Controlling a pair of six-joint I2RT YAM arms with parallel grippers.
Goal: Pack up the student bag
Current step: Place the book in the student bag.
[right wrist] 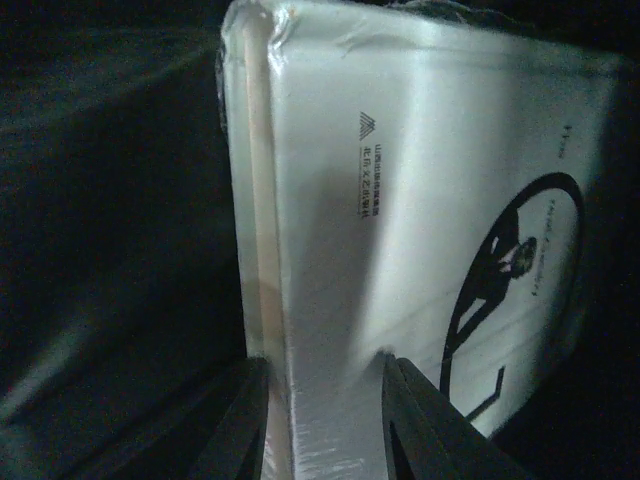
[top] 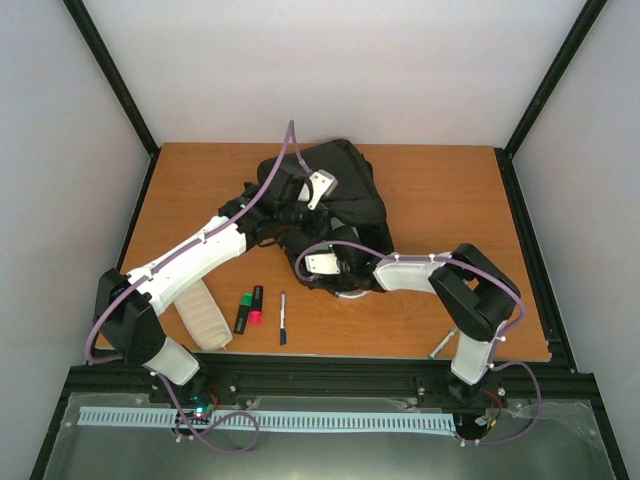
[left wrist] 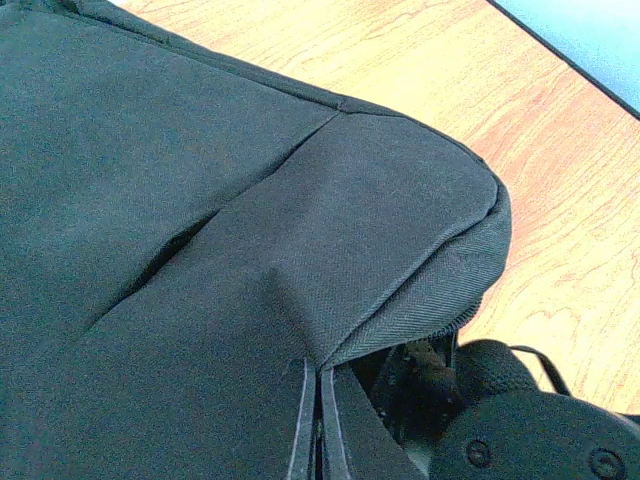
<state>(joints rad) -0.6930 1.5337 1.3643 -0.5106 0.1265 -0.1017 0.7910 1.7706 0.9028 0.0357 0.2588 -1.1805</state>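
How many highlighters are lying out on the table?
2: a green highlighter and a pink highlighter, side by side near the front edge, left of a pen. More may be inside the bag.

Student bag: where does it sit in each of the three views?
Top external: student bag at mid-table, toward the back.
Left wrist: fills most of the frame; left tool pinches its fabric.
Right wrist: dark surround behind the white book, likely its interior.
Shared landmark: wooden table, top and left wrist only.
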